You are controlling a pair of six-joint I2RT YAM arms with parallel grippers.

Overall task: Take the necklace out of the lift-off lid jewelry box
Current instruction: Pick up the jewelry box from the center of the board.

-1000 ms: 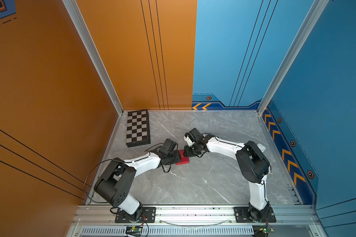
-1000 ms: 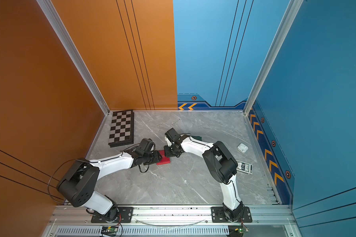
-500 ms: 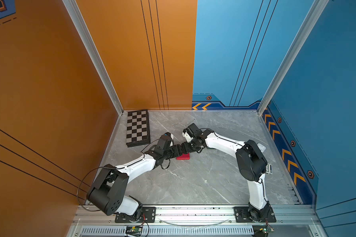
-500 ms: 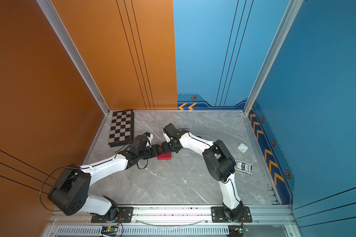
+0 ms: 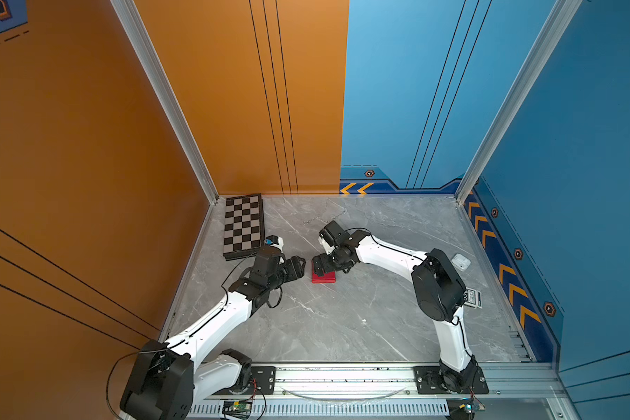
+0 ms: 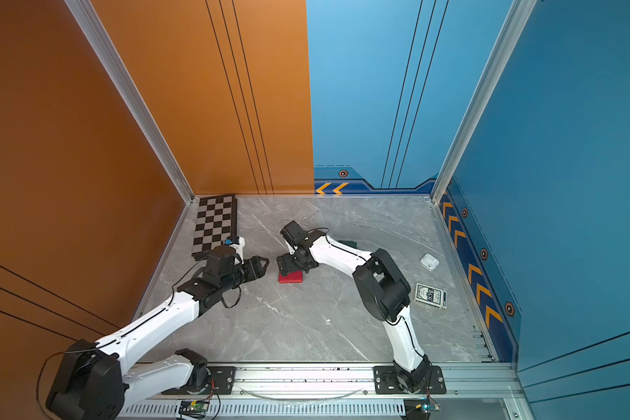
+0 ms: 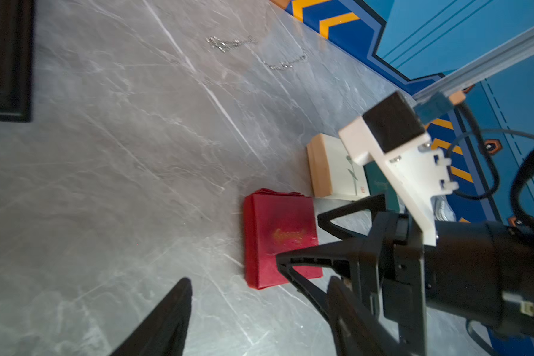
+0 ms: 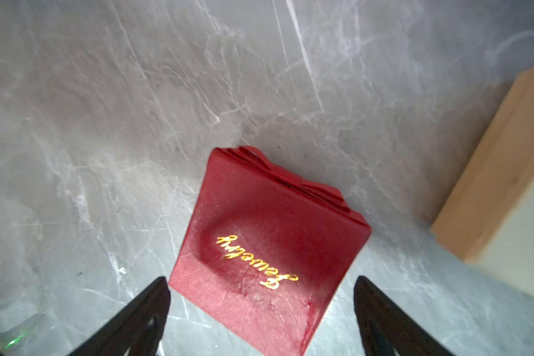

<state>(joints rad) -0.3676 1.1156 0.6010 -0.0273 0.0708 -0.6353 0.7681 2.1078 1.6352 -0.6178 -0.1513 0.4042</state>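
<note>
Your box [image 5: 323, 278] lies flat on the table [image 5: 342, 327], near its middle, with the red lid on and the gold script facing up. The necklace [image 7: 228, 43] is out on the bare table, a thin silver chain lying loose toward the back wall, well apart from the box. Your right gripper [image 5: 322, 264] hangs over the box's far edge with its jaws spread wide. In the right wrist view one finger [image 8: 154, 305] stands just beside a box corner and the other is off to the opposite side, so nothing is grasped. Your left gripper [image 5: 299, 267] points at the box from its own side, held well above the table and back from it, not touching, and is likewise released, with its fingers [image 7: 173, 311] parted around nothing. Behind the right gripper, a tan box [image 7: 324, 166] with a pale lid lies just beside the red one, and a dark green box [image 6: 347, 243] lies next to it. A chessboard [image 5: 243, 227] rests in the back left corner. An earbud case [image 5: 459, 261] and a deck of cards [image 6: 430, 295] lie near the right wall.
</note>
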